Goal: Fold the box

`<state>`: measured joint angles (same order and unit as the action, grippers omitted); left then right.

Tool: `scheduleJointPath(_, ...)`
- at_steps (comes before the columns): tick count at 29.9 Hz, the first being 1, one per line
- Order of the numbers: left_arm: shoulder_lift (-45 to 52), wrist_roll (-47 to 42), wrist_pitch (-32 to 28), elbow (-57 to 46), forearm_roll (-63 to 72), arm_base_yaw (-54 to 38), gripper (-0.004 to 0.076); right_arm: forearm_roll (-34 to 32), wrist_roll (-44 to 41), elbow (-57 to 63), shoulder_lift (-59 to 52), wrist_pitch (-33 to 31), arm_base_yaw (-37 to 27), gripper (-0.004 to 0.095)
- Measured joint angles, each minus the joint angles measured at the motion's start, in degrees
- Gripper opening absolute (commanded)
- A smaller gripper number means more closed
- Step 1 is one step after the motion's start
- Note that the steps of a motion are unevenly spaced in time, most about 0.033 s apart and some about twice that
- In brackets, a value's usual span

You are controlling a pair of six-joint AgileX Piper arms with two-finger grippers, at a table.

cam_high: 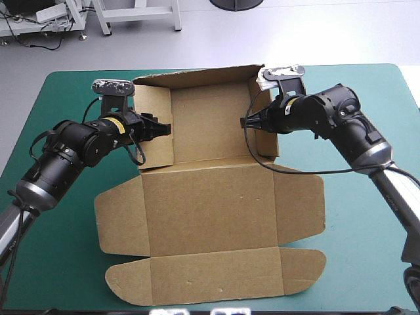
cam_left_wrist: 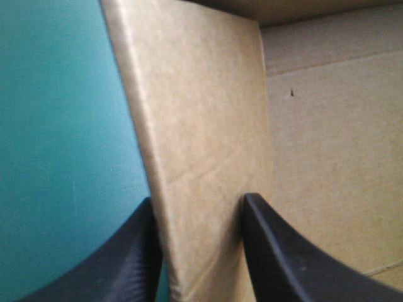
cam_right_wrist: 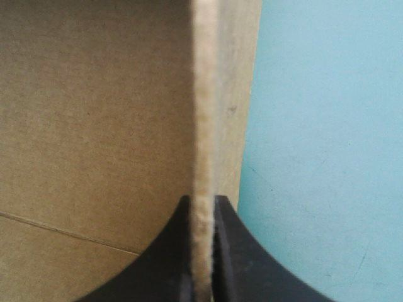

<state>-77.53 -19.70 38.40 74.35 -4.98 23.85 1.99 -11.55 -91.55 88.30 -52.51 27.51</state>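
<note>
The brown box [cam_high: 210, 203] lies in the middle of the teal-green cover with its far part raised into walls and its near panels flat. My left gripper [cam_high: 164, 128] reaches over the left wall [cam_high: 154, 98]. In the left wrist view its black fingers [cam_left_wrist: 277, 251] stand apart around that wall [cam_left_wrist: 201, 138], which slants across the gap of the left gripper [cam_left_wrist: 198, 201]. My right gripper [cam_high: 244, 122] is at the right wall [cam_high: 266, 147]. Up close the right gripper [cam_right_wrist: 201, 198] is shut on this wall's edge [cam_right_wrist: 203, 94], seen edge-on between the fingers.
The back wall [cam_high: 197, 77] stands near the table's far edge. A wide flap with rounded ends [cam_high: 216, 279] lies flat by the near edge, and side flaps [cam_high: 121, 220] spread left and right. Bare cover [cam_high: 354, 236] shows on both sides of the box.
</note>
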Motion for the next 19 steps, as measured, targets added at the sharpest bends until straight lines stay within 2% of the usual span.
scheduleJointPath(3, -0.5, -0.5, -0.8, 0.0, 0.7, 0.0, 0.0224, -1.4, -0.3, 0.0, 0.3, 0.0, 0.1, -0.0002)
scheduleJointPath(7, -0.6, -0.1, -2.7, 0.0, 0.7, 0.1, 0.0155, -2.4, -0.6, 0.0, 0.3, 0.0, 0.1, -0.0002)
scheduleJointPath(11, -0.7, -0.1, -3.2, 0.0, -0.8, 0.1, -0.0001, -2.7, -0.7, 0.0, 0.3, 0.0, 0.1, -0.0002)
scheduleJointPath(19, -1.0, -0.1, -3.2, 0.0, -2.9, 0.1, -0.0006, -2.9, -0.8, 0.0, 0.3, -0.2, 0.1, -0.0002)
